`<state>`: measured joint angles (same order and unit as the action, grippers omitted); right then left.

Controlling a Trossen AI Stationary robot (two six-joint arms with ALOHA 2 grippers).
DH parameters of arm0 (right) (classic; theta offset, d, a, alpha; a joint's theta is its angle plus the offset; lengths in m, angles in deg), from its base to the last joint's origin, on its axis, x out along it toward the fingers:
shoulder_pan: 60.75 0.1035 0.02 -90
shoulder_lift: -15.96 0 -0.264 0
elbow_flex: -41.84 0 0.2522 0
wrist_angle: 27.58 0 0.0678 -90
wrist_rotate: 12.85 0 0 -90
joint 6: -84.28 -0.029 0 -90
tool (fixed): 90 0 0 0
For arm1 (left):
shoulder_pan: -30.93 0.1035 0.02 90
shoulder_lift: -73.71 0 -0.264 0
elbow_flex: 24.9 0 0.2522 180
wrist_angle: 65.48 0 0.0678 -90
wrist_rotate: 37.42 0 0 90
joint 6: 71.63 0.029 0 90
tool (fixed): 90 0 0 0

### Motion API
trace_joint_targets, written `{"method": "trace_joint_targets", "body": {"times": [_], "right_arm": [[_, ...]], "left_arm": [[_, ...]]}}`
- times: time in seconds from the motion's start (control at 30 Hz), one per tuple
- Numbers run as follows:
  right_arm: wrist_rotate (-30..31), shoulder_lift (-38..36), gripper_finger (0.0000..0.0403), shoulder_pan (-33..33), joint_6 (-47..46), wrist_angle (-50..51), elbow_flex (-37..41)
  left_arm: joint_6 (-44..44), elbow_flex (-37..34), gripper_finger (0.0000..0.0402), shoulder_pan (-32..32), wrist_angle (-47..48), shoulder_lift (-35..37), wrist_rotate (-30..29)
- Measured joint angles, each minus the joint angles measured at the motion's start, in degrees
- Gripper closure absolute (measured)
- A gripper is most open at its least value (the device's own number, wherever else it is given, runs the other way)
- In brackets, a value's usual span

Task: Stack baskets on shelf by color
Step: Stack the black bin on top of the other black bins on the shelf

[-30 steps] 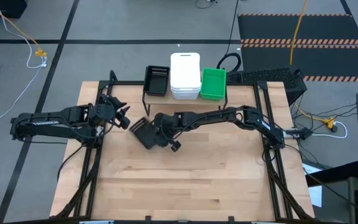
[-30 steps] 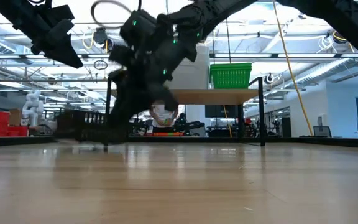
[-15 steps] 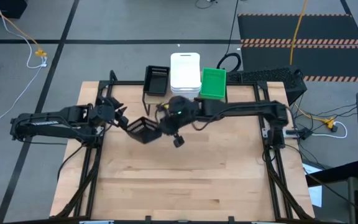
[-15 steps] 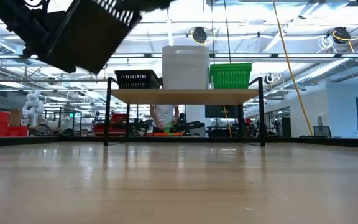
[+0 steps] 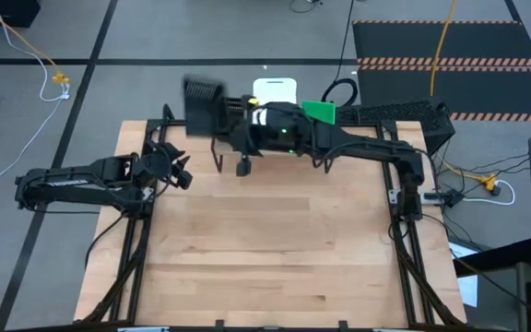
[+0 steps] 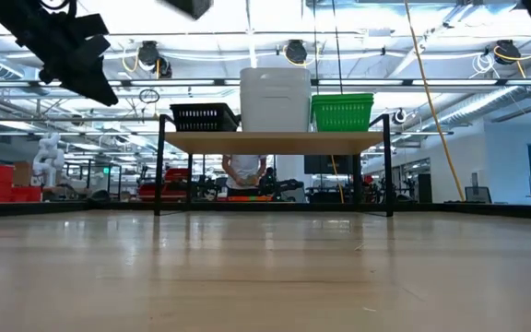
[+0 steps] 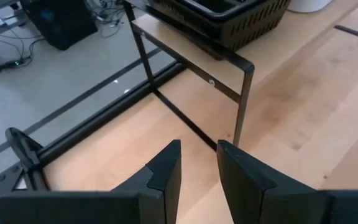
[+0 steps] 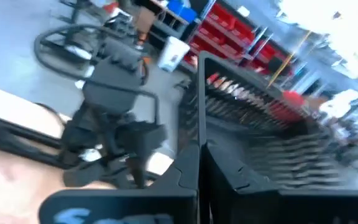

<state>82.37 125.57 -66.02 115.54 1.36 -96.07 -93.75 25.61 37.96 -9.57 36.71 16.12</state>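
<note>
My right gripper [image 5: 229, 115] is shut on a black mesh basket [image 5: 203, 103], held high over the shelf's left end; in the low view only the basket's corner [image 6: 188, 6] shows at the top. The shelf [image 6: 275, 141] carries black mesh baskets [image 6: 203, 117] on its left, a white stack [image 6: 275, 99] in the middle and green baskets [image 6: 342, 112] on the right, all resting on their bottoms. The arm hides the shelf's black baskets from above. My left gripper [image 7: 198, 163] is open and hovers over the table near the shelf's left front leg [image 7: 241, 93]. My right gripper pinches one wall of the black mesh basket between its two fingers, at the wall's edge [image 8: 199, 134]. The mesh [image 8: 272, 146] stretches away from the fingers. The basket is lifted clear of table and shelf, tilted.
The right arm [image 5: 358, 148] reaches across the table's far part over the shelf. Black frame rails [image 5: 136, 240] run along the table's left and right sides. Bare wood [image 5: 275, 249] fills the table's middle and near part. Cables lie on the floor beyond.
My right gripper has risen from the table's middle and swung toward the far edge, carrying the black mesh basket. The basket, on the table a second ago, is now lifted clear and high above the shelf's left end.
</note>
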Motion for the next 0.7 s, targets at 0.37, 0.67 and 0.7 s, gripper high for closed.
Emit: {"method": "trace_joint_targets", "body": {"times": [0.37,0.67,0.7], "right_arm": [[5.68,11.58,0.0402,-7.35,-4.41,6.98,-3.97],[8.68,13.67,0.0402,-7.20,-3.86,9.10,-2.18],[9.60,13.65,0.0402,-7.24,-3.88,9.05,-1.96]], "left_arm": [[1.99,0.02,0.0295,3.39,0.30,0.04,-0.01],[2.93,0.09,0.0295,4.58,1.31,0.04,-0.03],[2.94,0.09,0.0295,4.58,1.43,0.03,-0.03]]}}
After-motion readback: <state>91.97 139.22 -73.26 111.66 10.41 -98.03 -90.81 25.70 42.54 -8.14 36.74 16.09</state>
